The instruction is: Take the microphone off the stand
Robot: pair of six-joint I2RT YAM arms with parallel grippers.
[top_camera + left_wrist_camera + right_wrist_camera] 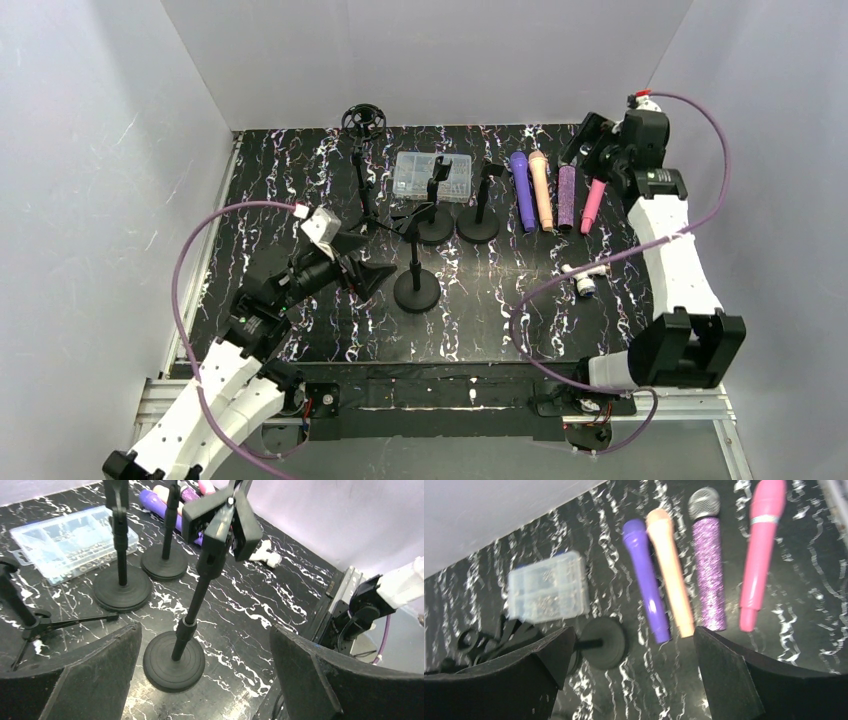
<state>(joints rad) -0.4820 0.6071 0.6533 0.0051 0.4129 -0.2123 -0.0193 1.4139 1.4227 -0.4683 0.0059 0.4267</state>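
Top external view: four microphones lie flat, side by side, at 1 o'clock on the marbled table (480, 320): purple microphone (520, 190), peach microphone (541, 190), glittery purple microphone (566, 195), pink microphone (593, 205). The right gripper (592, 152) hangs above them at 12 o'clock, jaws wide, holding nothing. The left gripper (368, 258), jaws likewise spread, sits at 9 o'clock of the nearest round-base stand (417, 270).

The table (500, 325) is black, veined with white marbling. At two o'clock: a purple microphone (521, 190), a peach microphone (542, 192), a glittery violet microphone (567, 197) whose head looks silver, and a pink microphone (593, 205). The stands (417, 291) are black.
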